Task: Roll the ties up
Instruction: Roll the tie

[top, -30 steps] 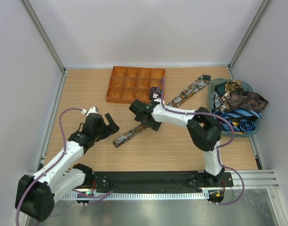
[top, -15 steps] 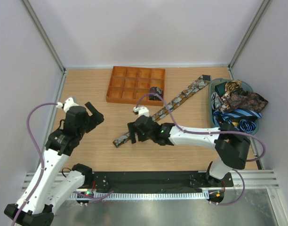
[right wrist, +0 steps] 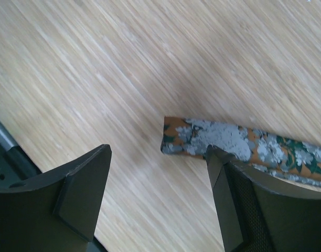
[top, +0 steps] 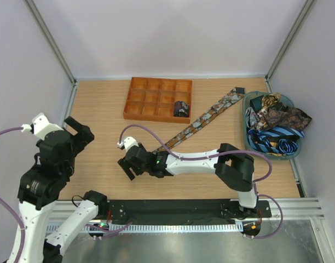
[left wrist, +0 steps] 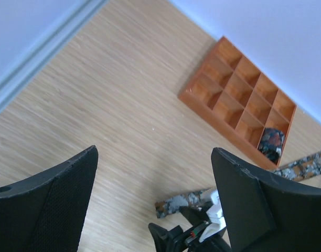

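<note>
Centre of the top view: long brown-gold paisley fabric necktie (top: 203, 118) lies flat and straight on the light wooden tabletop (top: 102, 104). It runs diagonally from the teal round basket (top: 244, 114) at right down toward lower centre. It is probably stretched out so it can be rolled from one end.

Right gripper (top: 128, 164) is at lower centre, over the tie's lower end, which the arm hides in the top view. In the right wrist view the narrow end (right wrist: 202, 139) lies between the black fingers (right wrist: 82, 191), closer to the right-hand one. Jaws are apart with nothing clamped; cannot tell if a finger touches the fabric. My read: lined up to pinch that end and start the coil.

Left gripper (top: 74, 131) is at mid left, raised off the table and well apart from the tie. Its jaws are wide and hold nothing, likely parked out of the way. The left wrist view agrees: nothing held between its spread fingers (left wrist: 45, 202).

Orange plastic gridded tray (top: 156, 98) is at upper centre. One small dark rolled tie (top: 182, 108) sits in its lower-right compartment, so finished coils seemingly go one per cell.

Heap of unrolled ties (top: 274, 123), paisley and blue-striped, is piled in the basket as the supply. Task looks early: one rolled, one laid out, the heap not yet started.
</note>
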